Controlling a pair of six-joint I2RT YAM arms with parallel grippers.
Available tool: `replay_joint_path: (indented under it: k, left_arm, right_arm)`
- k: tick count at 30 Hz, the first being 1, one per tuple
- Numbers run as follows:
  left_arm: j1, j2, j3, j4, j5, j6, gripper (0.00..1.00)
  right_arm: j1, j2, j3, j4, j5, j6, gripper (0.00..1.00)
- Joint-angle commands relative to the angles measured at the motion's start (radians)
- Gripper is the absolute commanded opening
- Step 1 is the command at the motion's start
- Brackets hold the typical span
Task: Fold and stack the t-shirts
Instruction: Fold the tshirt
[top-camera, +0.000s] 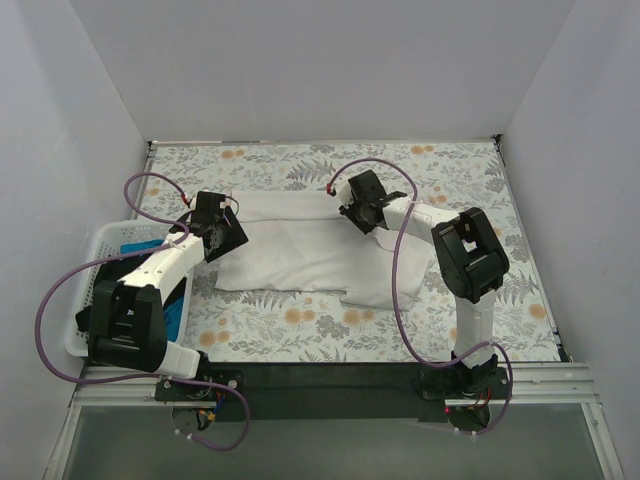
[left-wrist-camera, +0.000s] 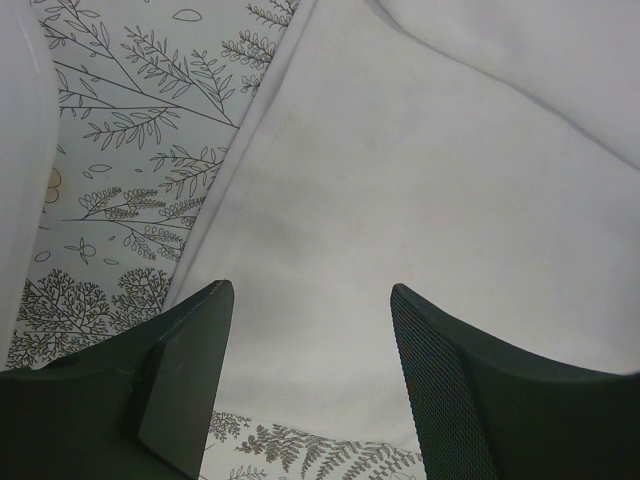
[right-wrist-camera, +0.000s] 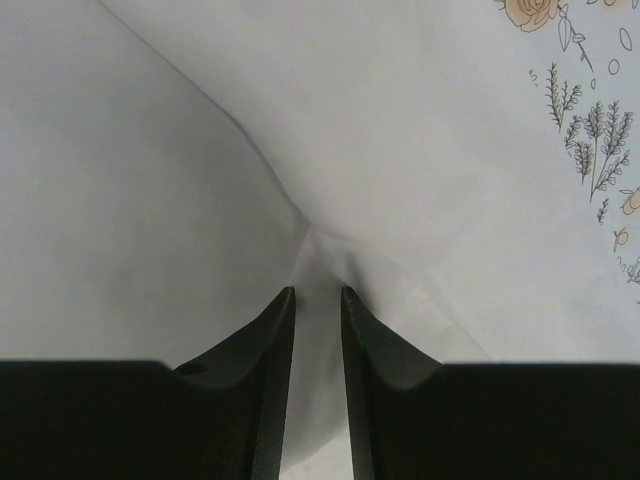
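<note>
My right gripper (right-wrist-camera: 318, 292) is about to pinch the white t-shirt (top-camera: 300, 255) at 1 o'clock, I judge to lift a fold. My left gripper (left-wrist-camera: 310, 292) hangs spread and empty over its 9 o'clock hem.

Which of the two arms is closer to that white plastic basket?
Left. The left end effector sits at the white t-shirt's edge near the basket; the right end effector is over the shirt much farther right.
</note>
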Motion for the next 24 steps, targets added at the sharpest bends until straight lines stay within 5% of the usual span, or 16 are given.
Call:
replay_joint_path:
  k: [1, 14, 20, 24]
  left_arm:
    - [0.0, -0.008, 0.008, 0.012, 0.003, 0.01, 0.63]
    - [0.0, -0.009, 0.006, 0.012, 0.001, 0.012, 0.63]
    - [-0.002, -0.011, 0.006, 0.012, 0.001, 0.012, 0.63]
    - [-0.002, -0.011, 0.006, 0.012, 0.004, 0.01, 0.63]
  right_arm:
    - [-0.001, -0.031, -0.004, 0.022, -0.045, 0.018, 0.32]
    - [-0.001, -0.025, -0.038, 0.022, -0.028, 0.067, 0.32]
    - [-0.003, -0.045, -0.035, 0.021, 0.009, 0.058, 0.06]
    - [-0.003, -0.062, -0.032, 0.021, -0.004, 0.048, 0.01]
